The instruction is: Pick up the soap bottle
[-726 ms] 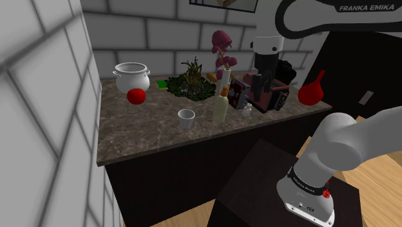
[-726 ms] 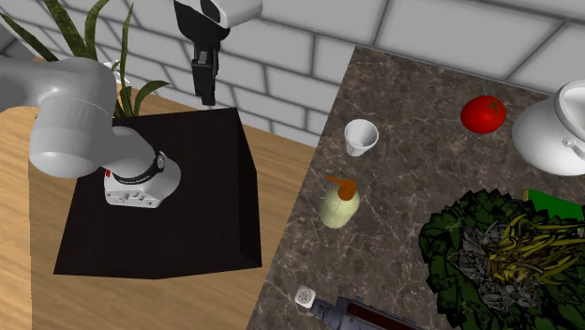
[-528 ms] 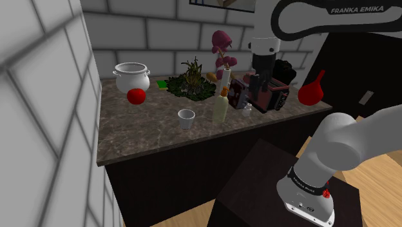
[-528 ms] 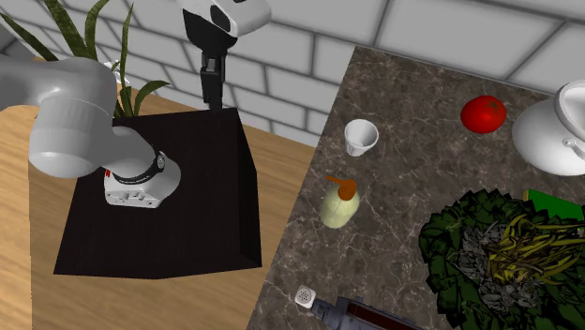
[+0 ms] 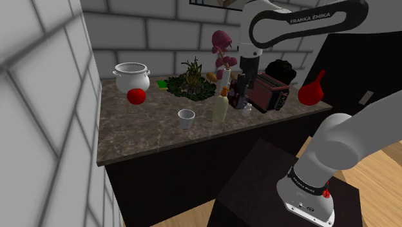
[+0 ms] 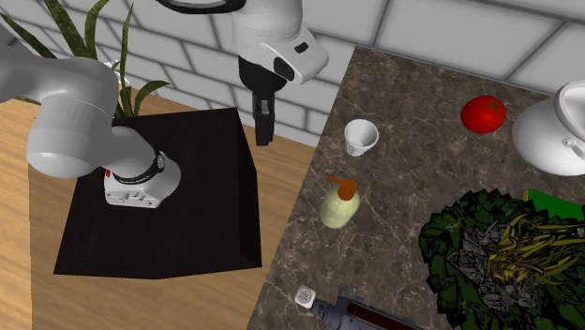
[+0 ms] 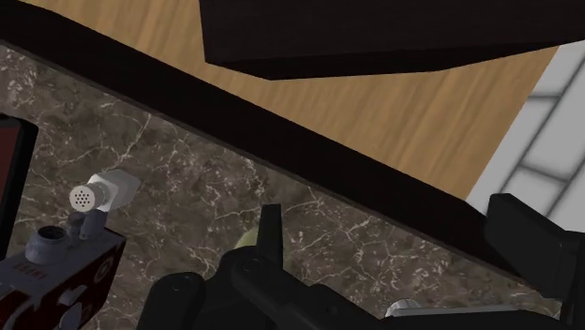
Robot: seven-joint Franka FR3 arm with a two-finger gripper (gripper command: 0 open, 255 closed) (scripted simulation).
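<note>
Off the front edge of the dark marbled counter (image 6: 403, 94) the black gripper (image 6: 265, 137) is held, fingers spread, nothing clasped. Near that edge the pale, orange-capped soap bottle (image 6: 337, 208) is stood upright, flanked by a white cup (image 6: 360, 137) and a small white shaker (image 6: 305, 296), touching neither.

A dark, marbled stone tabletop (image 6: 412, 94) carries a white cup (image 6: 360, 137) near its front edge, with a pale soap bottle (image 6: 338, 204) with an orange pump standing upright close by and a small white shaker (image 6: 305, 296) farther along that edge. Deeper in, a red tomato (image 6: 484, 113) sits just beside a white pot (image 6: 558, 131), next to a heap of dark leafy greens (image 6: 487, 253). A dark red appliance (image 5: 274, 97) stands beside the shaker.
</note>
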